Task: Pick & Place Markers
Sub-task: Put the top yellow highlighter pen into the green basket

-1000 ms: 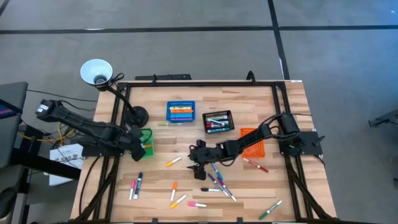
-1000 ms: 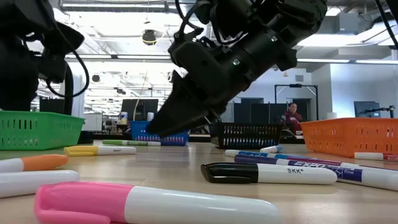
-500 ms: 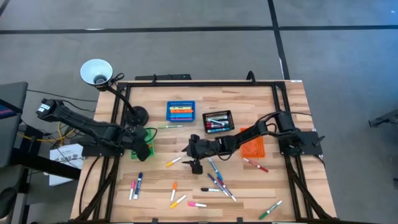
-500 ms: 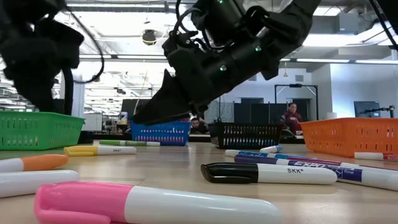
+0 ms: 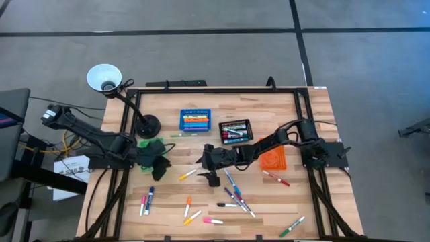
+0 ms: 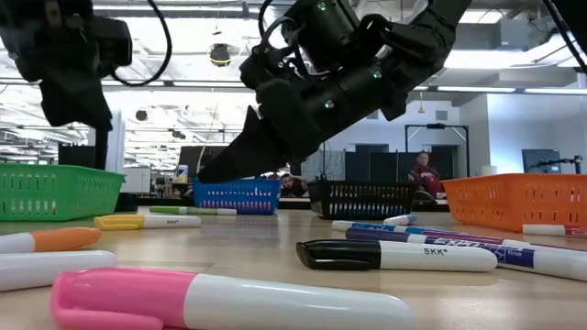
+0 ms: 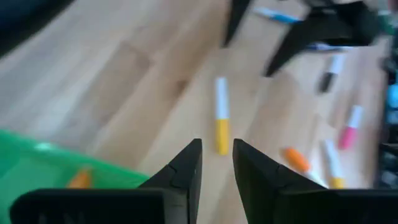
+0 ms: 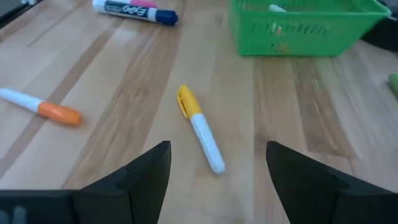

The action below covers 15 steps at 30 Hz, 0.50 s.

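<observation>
Markers lie scattered on the wooden table. A yellow-capped marker [image 8: 200, 127] lies flat just ahead of my right gripper [image 8: 217, 165], which is open wide and slants down toward it; nothing is between its fingers. In the high view that marker [image 5: 187, 175] is left of the right gripper [image 5: 205, 168]. My left gripper [image 7: 216, 152] hangs over the green bin [image 7: 37, 168] at the table's left [image 5: 149, 144], open by a narrow gap with nothing between its fingers. An orange-capped marker [image 8: 53, 109] lies nearby.
A blue bin [image 5: 195, 121] and a black bin [image 5: 235, 130] with markers stand at the back, an orange bin [image 5: 274, 160] under the right arm. A cluster of markers [image 5: 234, 196] lies toward the near edge. A lamp [image 5: 104, 77] stands at the far left corner.
My left gripper has risen from the green bin and tipped up, now pointing less steeply across the table. My right gripper has gone toward the table's left, nearer the yellow-capped marker, and has rolled a little; it stays open.
</observation>
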Available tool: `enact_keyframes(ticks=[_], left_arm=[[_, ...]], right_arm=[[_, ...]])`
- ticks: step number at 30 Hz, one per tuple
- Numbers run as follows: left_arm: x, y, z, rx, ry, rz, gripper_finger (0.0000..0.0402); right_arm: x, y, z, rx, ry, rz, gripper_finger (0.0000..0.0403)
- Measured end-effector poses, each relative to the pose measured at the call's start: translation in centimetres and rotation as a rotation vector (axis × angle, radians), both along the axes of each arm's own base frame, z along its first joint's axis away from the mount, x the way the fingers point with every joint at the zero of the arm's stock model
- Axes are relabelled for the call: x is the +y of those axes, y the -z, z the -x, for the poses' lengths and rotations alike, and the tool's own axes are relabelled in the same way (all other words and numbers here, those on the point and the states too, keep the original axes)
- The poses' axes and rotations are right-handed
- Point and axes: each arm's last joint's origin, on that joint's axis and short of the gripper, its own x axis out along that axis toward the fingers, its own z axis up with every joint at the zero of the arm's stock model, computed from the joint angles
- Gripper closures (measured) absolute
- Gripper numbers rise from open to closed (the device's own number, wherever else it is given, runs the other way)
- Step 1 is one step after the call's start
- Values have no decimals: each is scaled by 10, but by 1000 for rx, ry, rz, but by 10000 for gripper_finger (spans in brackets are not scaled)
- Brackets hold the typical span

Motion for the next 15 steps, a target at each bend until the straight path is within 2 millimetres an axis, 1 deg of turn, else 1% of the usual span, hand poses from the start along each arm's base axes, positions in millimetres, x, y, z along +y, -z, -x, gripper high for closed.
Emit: enact_keyframes(ticks=[3, 7, 11, 15], left_arm=[[-10, -1, -5, -53, 32, -13, 316], [-21, 6, -13, -82, 81, -108, 317], [-34, 22, -28, -68, 128, -159, 313], [-44, 43, -44, -46, 168, -201, 292]], right_arm=[[-1, 0, 0, -2, -19, 18, 148], [-2, 1, 0, 6, -10, 12, 148], [-2, 1, 0, 11, 2, 3, 148], [-2, 1, 0, 19, 23, -30, 148]])
